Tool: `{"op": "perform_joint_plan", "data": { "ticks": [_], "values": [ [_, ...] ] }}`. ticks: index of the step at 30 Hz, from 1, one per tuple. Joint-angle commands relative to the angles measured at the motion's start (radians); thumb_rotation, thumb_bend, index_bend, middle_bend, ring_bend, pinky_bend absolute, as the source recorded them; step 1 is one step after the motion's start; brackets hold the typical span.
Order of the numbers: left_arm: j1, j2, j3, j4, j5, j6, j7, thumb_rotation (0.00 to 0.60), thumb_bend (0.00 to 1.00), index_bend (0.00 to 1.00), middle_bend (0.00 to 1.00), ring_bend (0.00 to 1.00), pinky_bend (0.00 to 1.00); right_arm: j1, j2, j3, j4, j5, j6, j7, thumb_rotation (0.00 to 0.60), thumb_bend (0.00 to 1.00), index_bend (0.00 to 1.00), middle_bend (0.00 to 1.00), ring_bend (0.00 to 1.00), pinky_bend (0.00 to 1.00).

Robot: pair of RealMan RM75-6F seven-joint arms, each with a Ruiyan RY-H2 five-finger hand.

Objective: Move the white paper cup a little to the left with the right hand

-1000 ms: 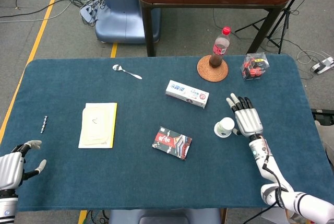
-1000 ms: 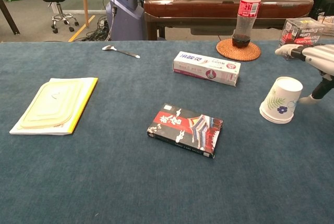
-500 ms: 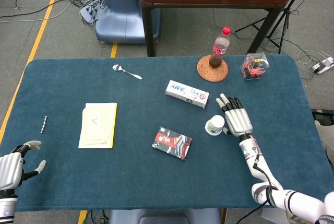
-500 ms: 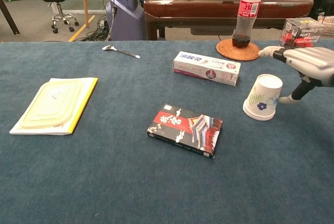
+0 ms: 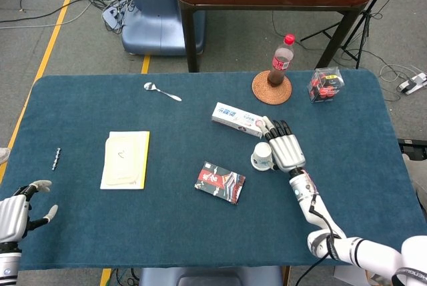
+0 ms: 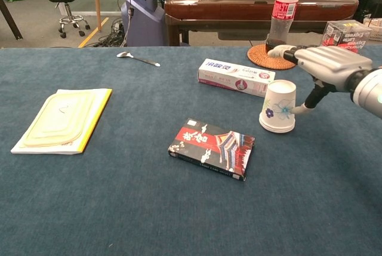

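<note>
Blue cloth covers our table point(image 5: 80, 233), and beyond its far edge stands a dark wooden table on grey floor with loose cables. At the far left, our left hand point(image 5: 15, 216) hovers at the near corner, fingers apart and holding nothing, out of the way because this job belongs to the other arm. Next come a small metal bit point(image 5: 57, 159), a yellow notepad point(image 5: 125, 159) and a spoon point(image 5: 161, 91) near the far edge. Toward the middle lies a card box point(image 6: 212, 148), and behind it a toothpaste box point(image 6: 236, 77).

Just right of that box stands the white paper cup point(image 6: 279, 107), upside down, mouth on the cloth, close to the box's right end. Our right hand point(image 6: 325, 65) sits against the cup's right side, fingers straight and close together, thumb reaching down to its lower wall. We judge that it is placed as a flat pusher, not a grip, since a sideways shove needs only contact. Farther right are a cola bottle point(image 6: 283, 11) on a woven coaster point(image 6: 273, 57) and a clear box point(image 5: 325, 85).
</note>
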Motion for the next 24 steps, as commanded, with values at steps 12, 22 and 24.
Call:
{"op": "perform_joint_plan", "data": {
  "ticks": [12, 22, 24],
  "values": [
    [0.001, 0.009, 0.0, 0.003, -0.014, -0.014, -0.024, 0.6, 0.29, 0.33, 0.39, 0.32, 0.53, 0.074, -0.076, 0.03, -0.003, 0.072, -0.015, -0.09, 0.6, 0.0, 0.0, 0.0, 0.0, 0.06],
    [0.003, 0.017, -0.001, -0.001, -0.021, -0.02, -0.035, 0.6, 0.29, 0.33, 0.39, 0.32, 0.53, 0.123, -0.109, 0.057, -0.013, 0.109, -0.012, -0.126, 0.6, 0.0, 0.0, 0.0, 0.0, 0.07],
    [0.004, 0.019, -0.002, -0.002, -0.022, -0.019, -0.037, 0.6, 0.29, 0.33, 0.39, 0.32, 0.53, 0.131, -0.117, 0.06, -0.013, 0.119, -0.015, -0.128, 0.6, 0.0, 0.0, 0.0, 0.0, 0.06]
  ]
}}
